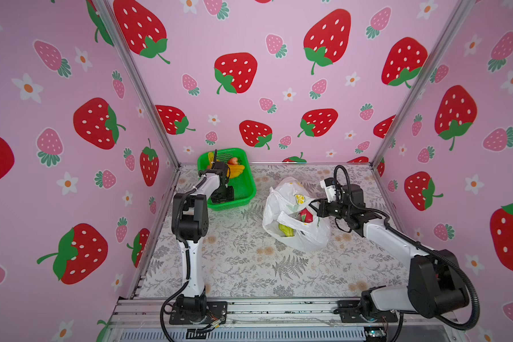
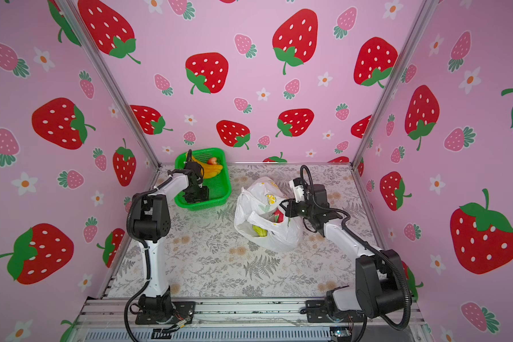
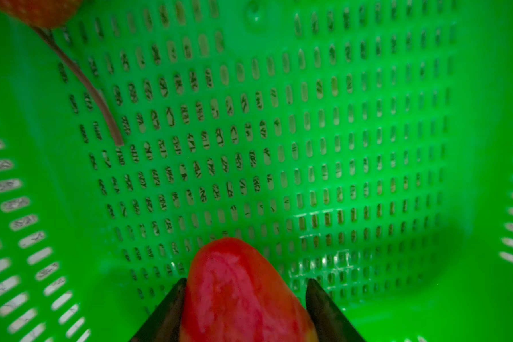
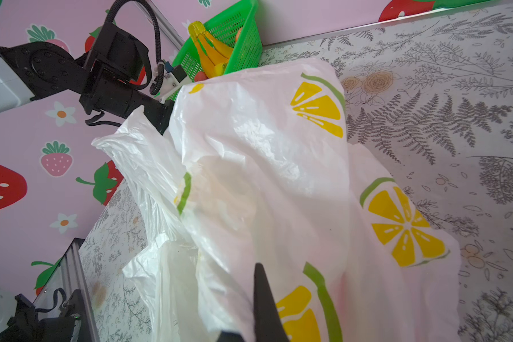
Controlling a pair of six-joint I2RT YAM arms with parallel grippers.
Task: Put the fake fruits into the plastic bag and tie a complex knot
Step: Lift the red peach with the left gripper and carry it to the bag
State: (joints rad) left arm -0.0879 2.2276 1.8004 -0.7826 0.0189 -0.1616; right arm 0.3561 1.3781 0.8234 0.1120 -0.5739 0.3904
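Shows bag (image 1: 305,239) lying on table (image 1: 249,266) right of centre, mouth open, one handle (image 1: 293,222) slack across the opening. Reveals two fruits inside: dragon fruit (image 1: 306,215) (red, green-scaled) and yellow-green fruit (image 1: 286,229) just beside it. Puts right gripper (image 1: 317,207) at the bag's rim on that arm's own side, jaws closed on a fold of film, holding that edge raised off the table. Sets basket (image 1: 249,180) at the back left, just apart from bag, with bananas (image 1: 237,171) and small red fruit (image 1: 233,160) lying in it. Finds left gripper (image 3: 247,281) down inside basket, jaws partly apart astride pink-red fruit (image 3: 240,296), fingers (image 3: 172,308) at its flanks, one against each side. Has it clamped. Catches brown stem (image 3: 83,83) over the basket floor, joined to a reddish fruit cut off at the edge of the left wrist view.
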